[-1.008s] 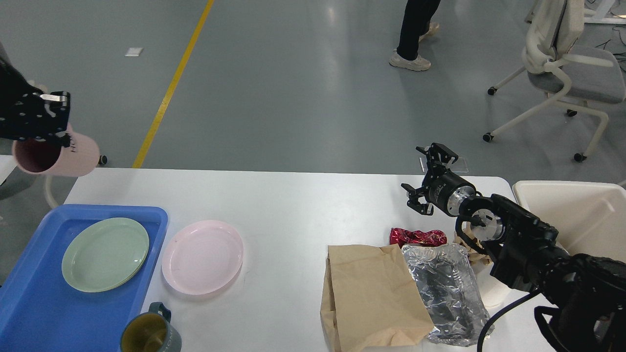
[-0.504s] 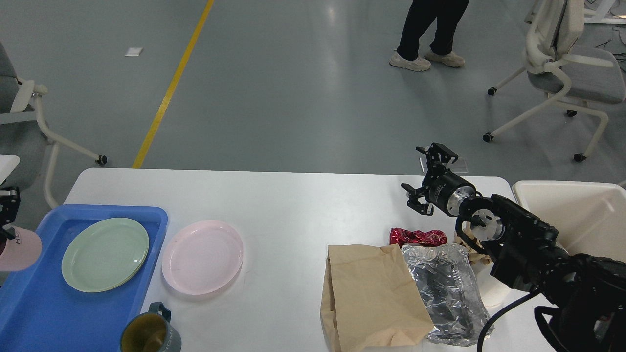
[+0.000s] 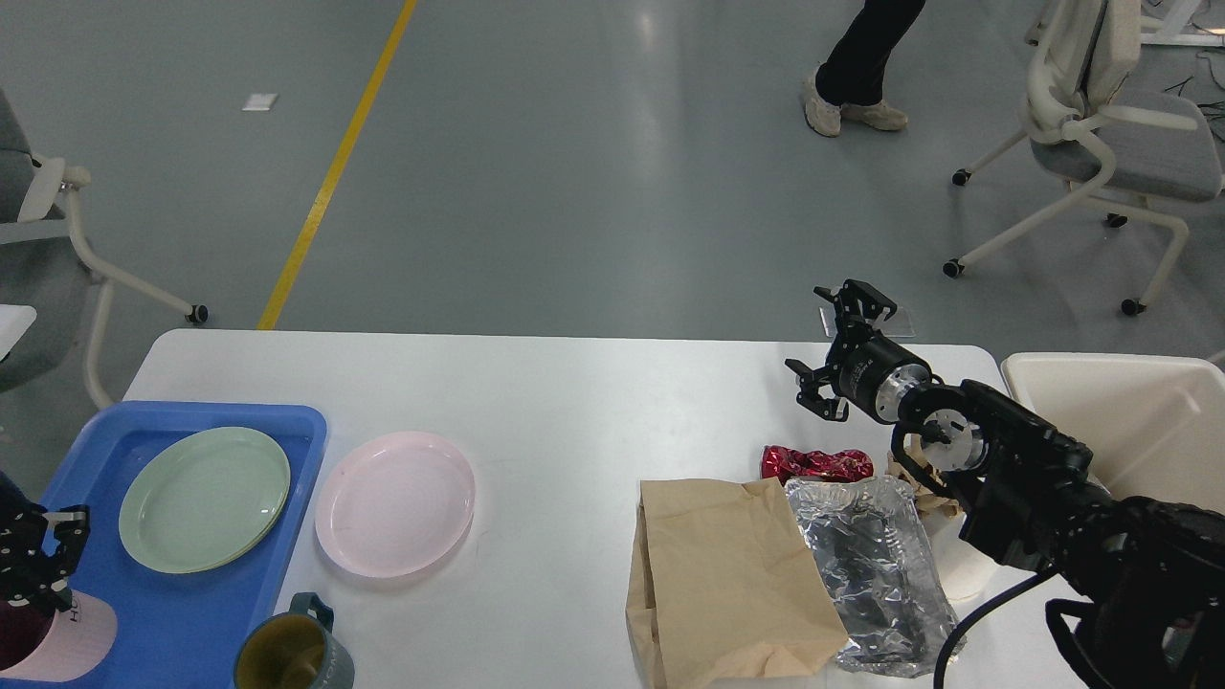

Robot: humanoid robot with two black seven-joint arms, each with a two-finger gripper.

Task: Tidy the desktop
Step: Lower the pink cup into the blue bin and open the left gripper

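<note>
The white desktop (image 3: 593, 402) holds a pink plate (image 3: 394, 502), a grey-green mug (image 3: 292, 653) at the front edge, a brown paper bag (image 3: 723, 584), a crumpled foil tray (image 3: 871, 565) and a red crumpled wrapper (image 3: 815, 464). My left gripper (image 3: 38, 565) is at the far lower left, shut on the rim of a pink cup (image 3: 67, 639), which is low over the blue tray (image 3: 163, 622). My right gripper (image 3: 835, 346) is open and empty, above the desk behind the red wrapper.
A green plate (image 3: 204, 498) lies in the blue tray. A cream bin (image 3: 1129, 421) stands at the desk's right end. Chairs stand at the left (image 3: 57, 211) and back right (image 3: 1110, 144). A person's legs (image 3: 861, 67) are behind the desk.
My left gripper has brought the pink cup down from high at the far left to low over the blue tray's front left corner. The right arm has not moved. The person has walked right.
</note>
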